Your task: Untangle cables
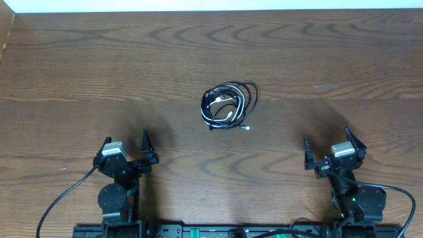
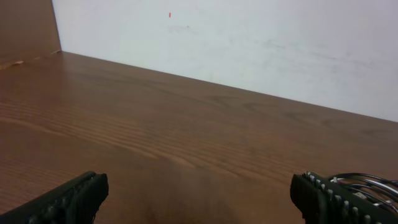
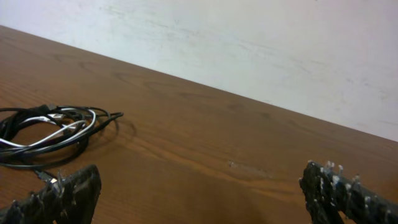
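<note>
The cables (image 1: pixel 228 104), one black and one white, lie coiled together in a small looped bundle at the middle of the wooden table. The bundle also shows at the left of the right wrist view (image 3: pixel 50 130) and at the right edge of the left wrist view (image 2: pixel 373 183), behind the finger. My left gripper (image 1: pixel 125 147) is open and empty near the front left, well short of the bundle. My right gripper (image 1: pixel 327 149) is open and empty near the front right. In the wrist views both pairs of fingers (image 2: pixel 199 199) (image 3: pixel 199 196) stand wide apart over bare wood.
The wooden table (image 1: pixel 330 59) ends at a white wall at the back. A wooden side panel (image 2: pixel 25 28) stands at the far left. Thick black arm cables (image 1: pixel 63 198) run along the front edge by the arm bases.
</note>
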You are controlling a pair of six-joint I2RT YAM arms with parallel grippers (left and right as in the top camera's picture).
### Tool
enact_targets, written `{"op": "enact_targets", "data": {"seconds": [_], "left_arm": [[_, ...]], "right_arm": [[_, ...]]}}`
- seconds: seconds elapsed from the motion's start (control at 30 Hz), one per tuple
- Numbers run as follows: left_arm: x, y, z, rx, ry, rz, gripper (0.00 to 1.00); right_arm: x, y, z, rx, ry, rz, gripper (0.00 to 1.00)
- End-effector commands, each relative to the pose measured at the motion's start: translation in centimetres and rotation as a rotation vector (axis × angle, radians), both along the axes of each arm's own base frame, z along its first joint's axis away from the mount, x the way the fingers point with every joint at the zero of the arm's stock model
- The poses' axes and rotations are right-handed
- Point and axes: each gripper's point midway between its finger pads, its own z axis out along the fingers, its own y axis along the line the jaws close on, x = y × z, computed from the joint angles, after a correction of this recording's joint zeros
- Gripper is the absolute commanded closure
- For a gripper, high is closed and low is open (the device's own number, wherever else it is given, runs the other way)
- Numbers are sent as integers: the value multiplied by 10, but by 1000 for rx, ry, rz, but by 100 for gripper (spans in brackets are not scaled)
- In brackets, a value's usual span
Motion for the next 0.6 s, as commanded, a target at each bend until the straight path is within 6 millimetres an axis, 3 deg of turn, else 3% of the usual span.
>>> {"op": "enact_targets", "data": {"seconds": [0.0,0.57], "left_arm": [[-2,2,-16,6,55,11,0],[-1,2,-18,6,64,10,0]], "right_arm": [[-1,3,-1,4,4,10,1],[-1,6,-1,5,4,26,1]]}}
